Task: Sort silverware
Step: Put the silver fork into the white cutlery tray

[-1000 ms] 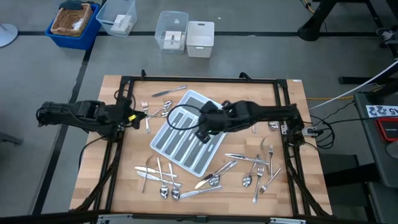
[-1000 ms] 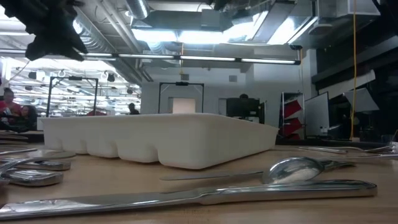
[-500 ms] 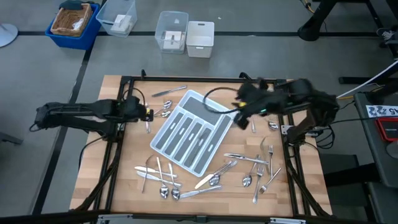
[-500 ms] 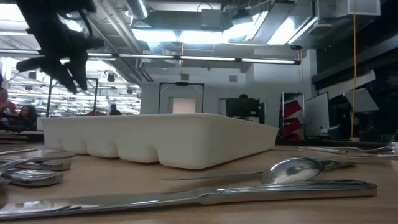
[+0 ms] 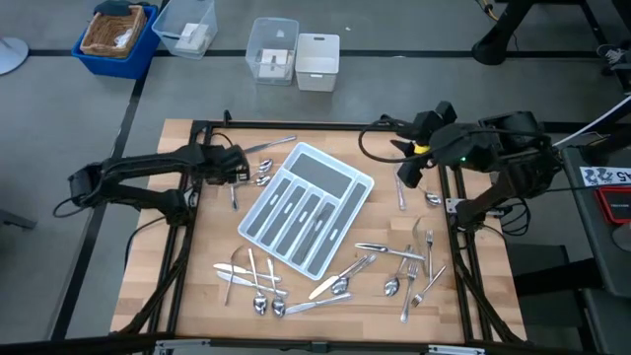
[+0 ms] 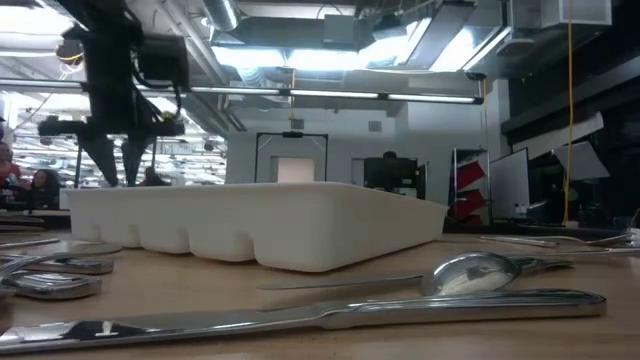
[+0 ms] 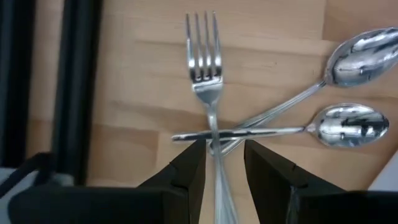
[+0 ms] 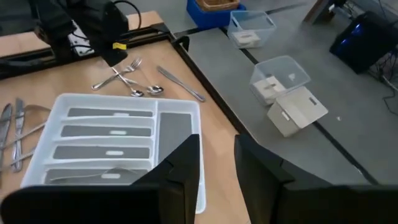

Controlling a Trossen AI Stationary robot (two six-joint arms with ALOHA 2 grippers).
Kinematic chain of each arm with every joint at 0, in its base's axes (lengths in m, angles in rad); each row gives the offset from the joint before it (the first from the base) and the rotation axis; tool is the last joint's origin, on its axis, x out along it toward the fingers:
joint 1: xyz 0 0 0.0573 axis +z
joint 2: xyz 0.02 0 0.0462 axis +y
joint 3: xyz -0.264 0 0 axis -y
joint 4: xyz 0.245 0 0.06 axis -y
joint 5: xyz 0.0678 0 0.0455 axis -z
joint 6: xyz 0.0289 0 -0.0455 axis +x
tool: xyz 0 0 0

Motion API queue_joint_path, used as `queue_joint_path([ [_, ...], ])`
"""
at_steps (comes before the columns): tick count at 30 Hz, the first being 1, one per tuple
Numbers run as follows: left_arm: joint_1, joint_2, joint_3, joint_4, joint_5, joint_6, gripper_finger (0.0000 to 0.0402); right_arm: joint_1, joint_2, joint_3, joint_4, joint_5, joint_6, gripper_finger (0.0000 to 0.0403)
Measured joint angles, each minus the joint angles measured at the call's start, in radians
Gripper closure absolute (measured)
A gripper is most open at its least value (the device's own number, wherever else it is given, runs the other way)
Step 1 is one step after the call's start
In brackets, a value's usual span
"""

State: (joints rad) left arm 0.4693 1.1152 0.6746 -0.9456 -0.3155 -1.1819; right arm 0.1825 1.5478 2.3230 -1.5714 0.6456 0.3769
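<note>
Left gripper [image 5: 237,170] out over the table's far-left part, fingers [image 7: 189,163] apart, hovering straddling the handle of a fork [image 7: 208,74] below. Crossed under that fork: two spoons [image 7: 351,121], bowls lying toward the tray. From the low view, same gripper [image 6: 115,165] hanging above and behind the tray's far end, tips clear of the wood.

Right gripper [image 5: 406,173] up near the far-right corner of the table, raised, fingers [image 8: 186,163] parted with nothing between them. Down past them in the right wrist view: the white cutlery tray [image 8: 180,111] with its long slots, one slot showing a piece of cutlery inside, though hard to tell which kind.

Cutlery tray [image 5: 340,207] sitting skewed in the middle of the wooden table [image 5: 197,296]. Silverware scattered all round it: a knife [image 5: 268,145] by the far edge, a cluster of forks, knives and spoons [image 5: 254,281] toward the near-left corner, another spread [image 5: 404,266] along the near-right side. At table height, one knife [image 6: 300,318] and one spoon [image 6: 480,272] right up front along the near edge.

Beyond the table's far edge, on the floor: a blue bin [image 5: 113,37] and clear plastic boxes [image 5: 272,49].
</note>
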Motion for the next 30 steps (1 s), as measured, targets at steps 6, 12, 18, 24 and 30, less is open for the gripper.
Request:
queue_joint_path([
  [6,0.069,0.101,0.0,0.067,0.091,0.061,0.0302,0.0,-0.007,-0.001,0.0,0.001,-0.05,0.0299],
  [12,0.103,0.193,-0.001,0.058,0.107,0.056,0.0302,0.0,-0.055,-0.044,0.002,0.03,-0.07,0.0299],
  [18,0.148,0.245,-0.001,0.08,0.107,0.065,0.0302,0.0,-0.156,-0.214,0.001,0.045,-0.005,0.0299],
  [24,0.182,0.271,-0.001,0.149,0.107,0.09,0.0302,0.0,-0.285,-0.453,0.0,0.073,0.124,0.0299],
  [30,0.195,0.27,-0.001,0.187,0.126,0.09,0.0302,0.0,-0.414,-0.697,0.002,0.079,0.298,0.0299],
])
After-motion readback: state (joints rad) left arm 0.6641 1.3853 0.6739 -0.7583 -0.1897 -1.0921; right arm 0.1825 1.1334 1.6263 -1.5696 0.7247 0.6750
